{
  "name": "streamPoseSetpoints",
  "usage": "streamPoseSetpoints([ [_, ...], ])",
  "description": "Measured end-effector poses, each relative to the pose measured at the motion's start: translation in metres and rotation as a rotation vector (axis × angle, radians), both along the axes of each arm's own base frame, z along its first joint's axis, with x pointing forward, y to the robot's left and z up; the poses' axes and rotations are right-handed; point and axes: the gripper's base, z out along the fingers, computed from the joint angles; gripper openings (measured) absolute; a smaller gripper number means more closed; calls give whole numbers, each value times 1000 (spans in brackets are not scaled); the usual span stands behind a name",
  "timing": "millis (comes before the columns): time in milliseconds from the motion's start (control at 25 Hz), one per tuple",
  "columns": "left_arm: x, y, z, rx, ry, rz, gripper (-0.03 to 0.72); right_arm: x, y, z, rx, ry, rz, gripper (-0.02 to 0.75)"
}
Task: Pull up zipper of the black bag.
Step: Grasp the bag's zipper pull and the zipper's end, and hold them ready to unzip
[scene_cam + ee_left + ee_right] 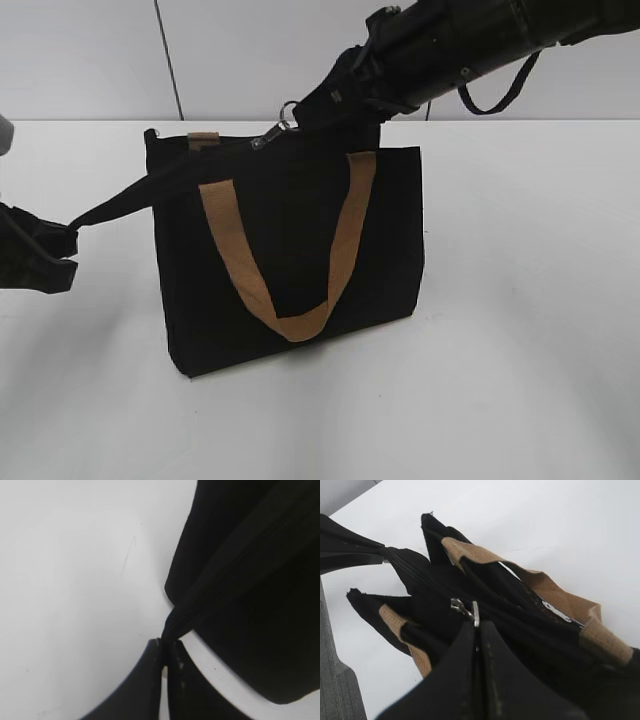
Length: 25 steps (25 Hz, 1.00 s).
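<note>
Right wrist view: right gripper [476,625] clenched on the zipper [465,610] tab, just ahead of the jaws atop the black bag [290,250]. Left gripper [165,647] pinching the zipper's tail, likely to keep the track taut above the counter [520,300].

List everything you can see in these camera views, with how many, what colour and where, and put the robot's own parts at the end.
black bag: one, black fabric, standing upright on the table near the middle.
handles: two, tan; one hangs down the bag's front in a V, the other shows only at the top edge.
zipper: one, black track along the bag's top, with a silver metal pull about midway.
end tab: one, black strip stretched out from the bag's left top corner.
table: one, white, under everything.
left gripper: one, black, shut on the end tab at the left.
right gripper: one, black, shut on the zipper pull above the bag.
</note>
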Motion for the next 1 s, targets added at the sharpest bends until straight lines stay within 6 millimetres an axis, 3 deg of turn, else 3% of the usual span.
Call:
streamPoseSetpoints([
  [240, 0, 0, -1, 5, 8, 2, -8, 2, -7, -4, -68, -23, 10, -1],
  [600, -1, 1, -2, 16, 20, 3, -8, 21, -57, -4, -77, 9, -139, -1],
  [1000, -2, 2, -2, 7, 34, 17, -8, 16, -55, -3, -46, 58, -106, -1],
])
